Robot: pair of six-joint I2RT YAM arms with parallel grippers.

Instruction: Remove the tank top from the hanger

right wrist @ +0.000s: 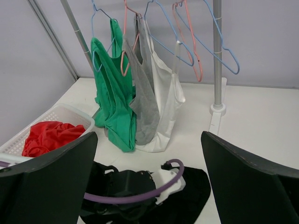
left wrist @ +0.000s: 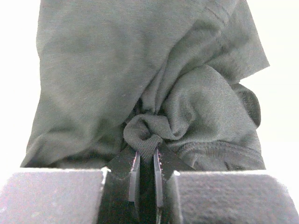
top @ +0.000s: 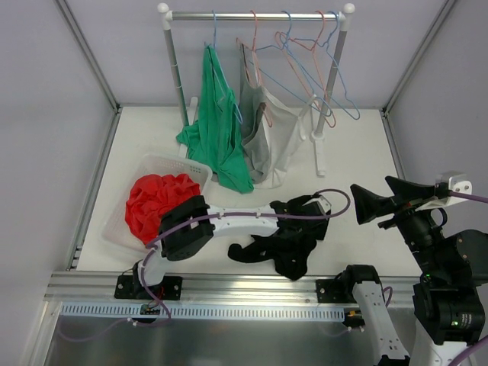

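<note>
A black tank top (top: 293,255) lies crumpled on the table in front of the arms, off any hanger. My left gripper (top: 299,227) is down on it and shut on a bunched fold of the dark cloth (left wrist: 187,107); in the left wrist view the fold sits pinched between the fingertips (left wrist: 146,156). Further back, a green tank top (top: 217,130), a grey one (top: 255,122) and a white one (top: 286,141) hang from wire hangers (top: 214,38) on the rail. My right gripper (top: 381,197) hovers at the right, open and empty (right wrist: 147,140).
The clothes rack (top: 255,15) stands at the back with several empty blue and pink hangers (top: 320,69); its right post foot (top: 320,152) rests on the table. A white basket (top: 164,164) holding a red garment (top: 156,202) sits at the left.
</note>
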